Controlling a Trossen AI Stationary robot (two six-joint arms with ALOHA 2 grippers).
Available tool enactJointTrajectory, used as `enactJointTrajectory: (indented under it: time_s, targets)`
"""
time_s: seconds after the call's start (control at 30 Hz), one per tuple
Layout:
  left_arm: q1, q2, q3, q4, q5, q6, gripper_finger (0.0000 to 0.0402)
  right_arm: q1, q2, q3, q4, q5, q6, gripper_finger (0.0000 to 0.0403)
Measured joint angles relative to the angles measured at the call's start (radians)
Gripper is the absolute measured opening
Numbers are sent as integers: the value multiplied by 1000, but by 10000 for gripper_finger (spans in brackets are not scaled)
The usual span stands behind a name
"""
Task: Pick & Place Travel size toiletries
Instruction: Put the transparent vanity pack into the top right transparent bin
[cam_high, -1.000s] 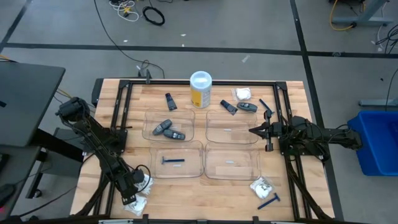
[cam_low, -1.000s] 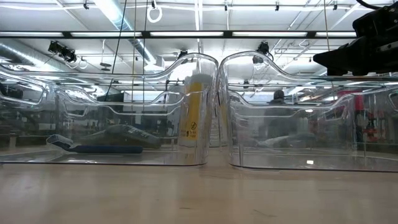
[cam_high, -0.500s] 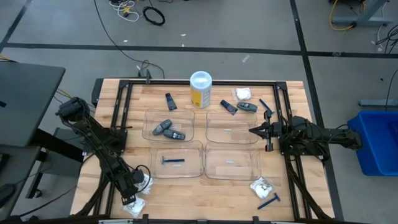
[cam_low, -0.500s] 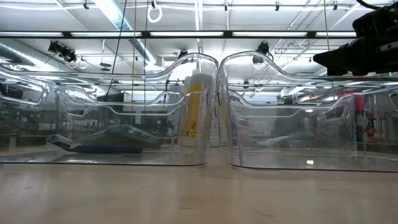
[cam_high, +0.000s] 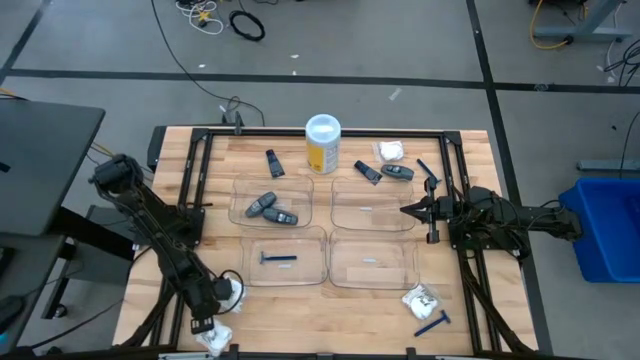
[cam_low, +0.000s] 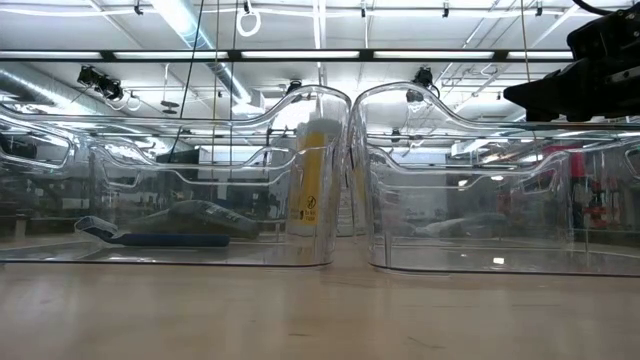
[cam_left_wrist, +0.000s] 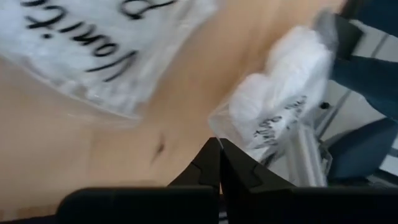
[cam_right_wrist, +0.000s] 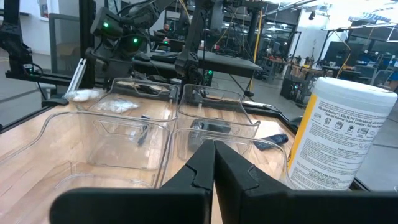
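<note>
Down at the bench's (cam_high: 300, 300) near-left corner, your left gripper (cam_high: 208, 325) has just snapped its jaws shut beside the white crinkly clear packets (cam_left_wrist: 283, 93), gripping nothing I can see. Expect a retry; your right gripper (cam_high: 408, 210) waits shut and empty.

Four trays (cam_high: 372, 205) are sitting in a square at the table's (cam_high: 180, 190) middle. Two sticks (cam_high: 271, 208) are lying in the far-left tray, a razor (cam_high: 277, 259) in the near-left one. The canister (cam_high: 322, 144) is standing behind them at the far edge. Packets (cam_high: 218, 333) are lying at the near-left corner.

Left gripper (cam_high: 212, 322): moved slightly toward the table's near edge, its fingers now pressed together.
White packet (cam_high: 217, 337): shifted a little nearer the near edge beside that gripper.
</note>
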Motion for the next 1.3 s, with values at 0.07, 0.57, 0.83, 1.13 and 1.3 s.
enactJointTrajectory:
  time_s: [0.07, 0.57, 0.83, 1.13, 1.3]
  targets:
    - [0, -9, 19, -10, 4, 25, 2, 0, 0, 0, 0, 0, 0, 12]
    - [2, -81, 150, -168, 57, 121, 1, 0, 0, 0, 0, 0, 0, 12]
    - [4, -102, 220, -201, 38, 155, 1, 0, 0, 0, 0, 0, 0, 12]
    - [21, -101, 259, -208, 61, 231, 1, 0, 0, 0, 0, 0, 0, 12]
    - [52, -101, 259, -205, 99, 260, 1, 0, 0, 0, 0, 0, 0, 12]
